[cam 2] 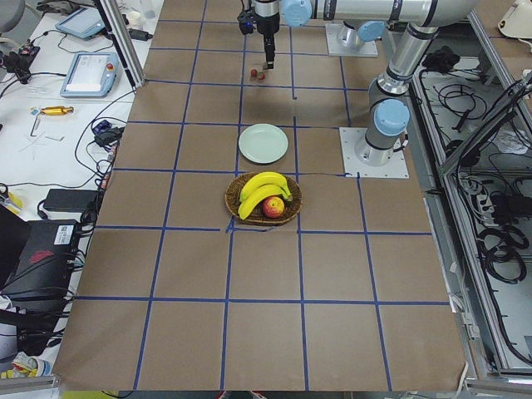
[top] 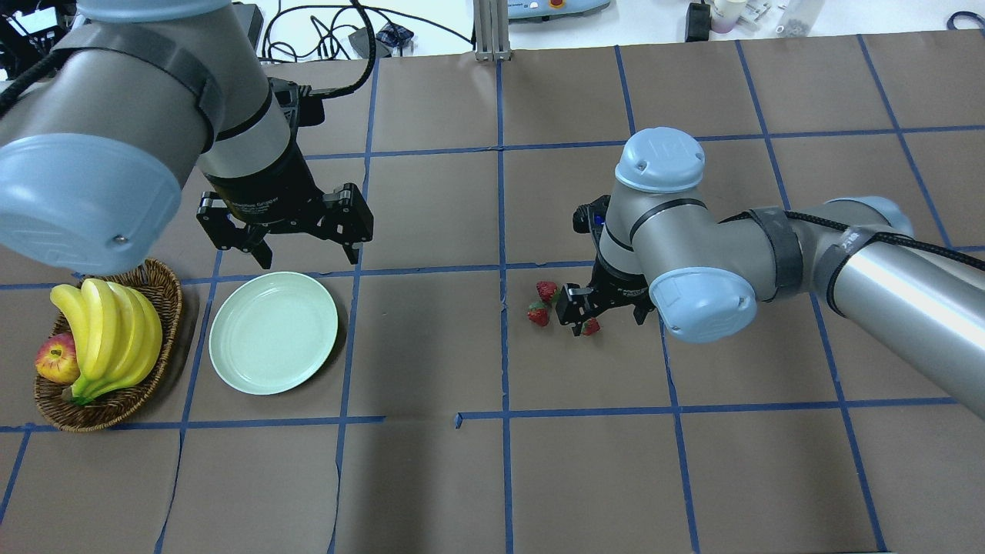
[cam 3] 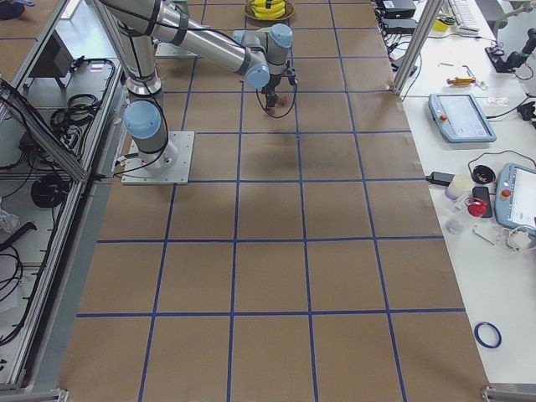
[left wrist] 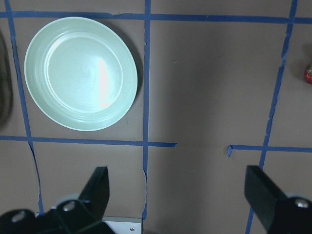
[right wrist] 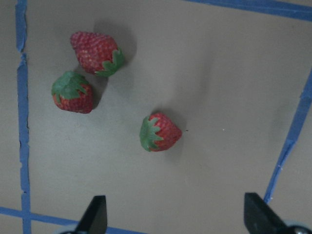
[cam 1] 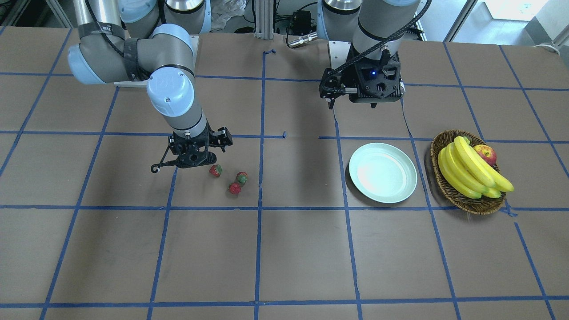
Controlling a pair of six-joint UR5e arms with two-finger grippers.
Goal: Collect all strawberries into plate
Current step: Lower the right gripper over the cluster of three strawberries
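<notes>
Three strawberries [right wrist: 160, 132] lie loose on the table [cam 1: 284, 258], well apart from the plate [left wrist: 80, 73], which holds none, so the first pick is not yet made. The right gripper [right wrist: 175, 207] points down over them, fingers spread and holding nothing. Next it likely needs to drop astride the lone one and close. The left gripper [left wrist: 176, 178] hovers near the plate, fingers spread and holding nothing.
</notes>
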